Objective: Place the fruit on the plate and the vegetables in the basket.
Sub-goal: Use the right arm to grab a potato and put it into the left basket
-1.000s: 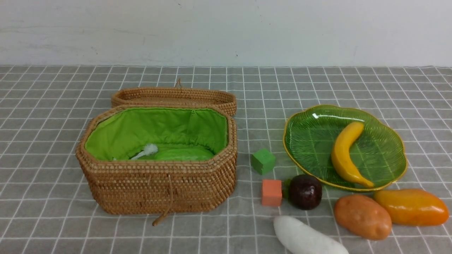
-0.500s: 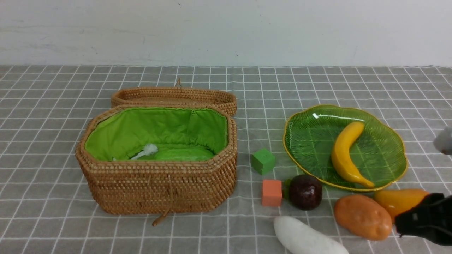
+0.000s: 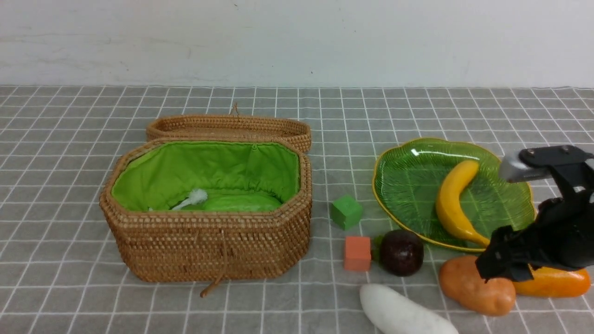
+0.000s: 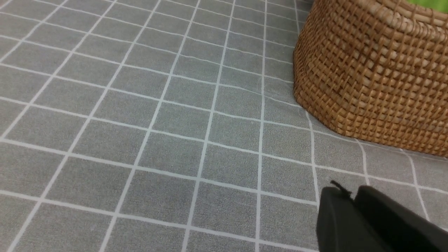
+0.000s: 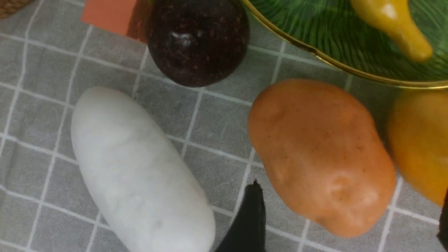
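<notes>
I see the banana (image 3: 452, 204) on the plate (image 3: 403, 185), a small whitish thing in the basket (image 3: 209, 246), right gripper (image 5: 348, 218) spread empty, left gripper (image 4: 351, 210) clenched.

Cloth (image 3: 69, 139): grey, white grid.
Basket (image 3: 209, 246): tan woven rattan, bright green inside.
Plate (image 3: 403, 185): transl. green, leaf ribs, gold-yellow rim.
Banana (image 3: 452, 199): yellow.
Mangosteen (image 5: 197, 42): dark purple, fine speckle.
Potato (image 5: 322, 154): matte orange-brown; btwn R gripper (image 5: 350, 190) fingers (image 5: 250, 224), both black.
Mango (image 3: 557, 284): glossy orange-yellow; next to one finger.
Radish (image 5: 140, 175): white, faint marbling; outside the fingers.
Cubes: green cube (image 3: 345, 212), orange cube (image 3: 357, 253).
</notes>
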You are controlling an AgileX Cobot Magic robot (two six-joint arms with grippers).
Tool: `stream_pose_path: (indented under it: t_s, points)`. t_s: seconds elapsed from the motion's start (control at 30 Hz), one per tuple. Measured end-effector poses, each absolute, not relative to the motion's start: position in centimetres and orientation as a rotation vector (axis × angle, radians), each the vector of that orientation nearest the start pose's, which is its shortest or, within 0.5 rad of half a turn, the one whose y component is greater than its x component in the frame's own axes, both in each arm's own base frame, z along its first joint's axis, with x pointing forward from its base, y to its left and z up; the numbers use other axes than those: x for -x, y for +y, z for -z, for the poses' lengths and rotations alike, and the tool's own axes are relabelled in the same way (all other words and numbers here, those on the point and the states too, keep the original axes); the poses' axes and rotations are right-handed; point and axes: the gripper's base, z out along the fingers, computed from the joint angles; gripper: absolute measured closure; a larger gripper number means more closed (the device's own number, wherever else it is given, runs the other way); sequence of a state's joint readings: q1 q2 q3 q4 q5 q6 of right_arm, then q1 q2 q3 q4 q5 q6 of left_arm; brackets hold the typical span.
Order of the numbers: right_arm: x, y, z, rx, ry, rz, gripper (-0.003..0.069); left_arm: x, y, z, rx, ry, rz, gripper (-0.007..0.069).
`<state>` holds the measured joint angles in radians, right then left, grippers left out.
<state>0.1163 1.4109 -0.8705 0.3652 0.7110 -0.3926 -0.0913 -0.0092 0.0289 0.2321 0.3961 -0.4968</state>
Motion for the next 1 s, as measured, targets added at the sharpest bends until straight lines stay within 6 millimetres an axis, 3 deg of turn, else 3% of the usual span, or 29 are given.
stream_pose_path:
  t_s: [0.23, 0.33, 0.47, 0.87, 1.0]
  points:
    - [-27.8, 6.8, -20.4, 0.589, 2.704, -0.195, 0.0018, -5.3, 0.3, -16.9, 0.241, 1.877, 0.171, 0.0554]
    - [-28.6, 6.7, -19.1, 0.594, 2.710, -0.167, 0.0043, -5.3, 0.3, -16.9, 0.241, 1.877, 0.171, 0.0554]
    - [-29.0, 6.9, -18.9, 0.594, 2.711, -0.169, 0.0072, -5.3, 0.3, -16.9, 0.241, 1.877, 0.171, 0.0553]
    - [-28.0, 7.2, -19.8, 0.594, 2.771, -0.237, 0.0072, -5.3, 0.3, -16.9, 0.241, 1.877, 0.171, 0.0544]
    - [-28.1, 7.8, -23.2, 0.598, 2.753, -0.317, 0.0072, -5.3, 0.3, -16.9, 0.241, 1.877, 0.171, 0.0539]
